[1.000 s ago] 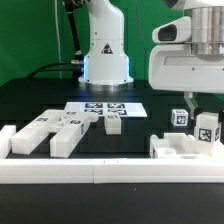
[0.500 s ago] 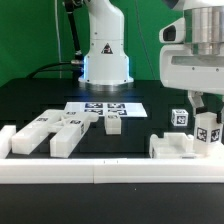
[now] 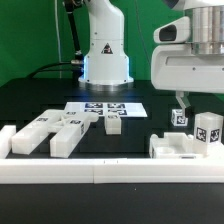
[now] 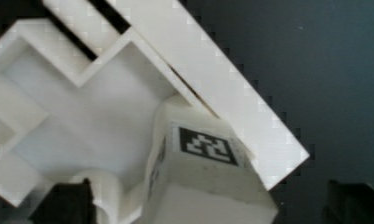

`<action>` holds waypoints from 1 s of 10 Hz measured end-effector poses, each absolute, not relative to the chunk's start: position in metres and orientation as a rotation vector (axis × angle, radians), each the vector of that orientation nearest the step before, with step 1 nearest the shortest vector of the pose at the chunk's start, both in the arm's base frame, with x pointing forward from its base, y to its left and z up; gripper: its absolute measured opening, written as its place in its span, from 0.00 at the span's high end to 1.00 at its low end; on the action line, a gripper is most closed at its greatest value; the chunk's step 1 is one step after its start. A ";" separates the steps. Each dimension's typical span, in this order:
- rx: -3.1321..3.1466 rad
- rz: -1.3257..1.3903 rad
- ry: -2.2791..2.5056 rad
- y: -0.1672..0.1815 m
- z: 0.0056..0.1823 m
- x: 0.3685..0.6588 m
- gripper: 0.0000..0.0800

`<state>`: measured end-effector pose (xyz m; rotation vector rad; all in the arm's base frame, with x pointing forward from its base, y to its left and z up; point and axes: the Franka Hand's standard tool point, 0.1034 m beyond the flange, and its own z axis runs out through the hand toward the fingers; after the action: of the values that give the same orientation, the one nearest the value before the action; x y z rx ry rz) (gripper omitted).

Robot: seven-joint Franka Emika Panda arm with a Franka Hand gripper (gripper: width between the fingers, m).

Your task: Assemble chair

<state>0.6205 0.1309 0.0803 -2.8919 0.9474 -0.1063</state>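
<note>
Exterior view: since half a second ago the jaws have opened and stand apart, clear of the chair's tagged post at lower right on the black bench, with a green backdrop behind.

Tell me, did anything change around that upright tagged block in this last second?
The end effector moved its visible finger toward the exterior view's left, away from the upright tagged chair piece, fully releasing its hold. That piece, the small tagged cube beside it, the loose pieces on the exterior view's left and the marker board stayed put.
</note>
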 end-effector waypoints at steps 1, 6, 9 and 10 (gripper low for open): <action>-2.956 -0.116 0.747 0.131 0.080 0.621 0.20; -3.052 -0.138 0.252 0.130 0.079 0.621 0.19; -3.095 -0.153 -0.196 0.128 0.074 0.621 0.19; -3.096 -0.153 -0.343 0.127 0.073 0.621 0.19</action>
<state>0.6206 0.1268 0.0728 -3.0961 -0.3425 -0.1535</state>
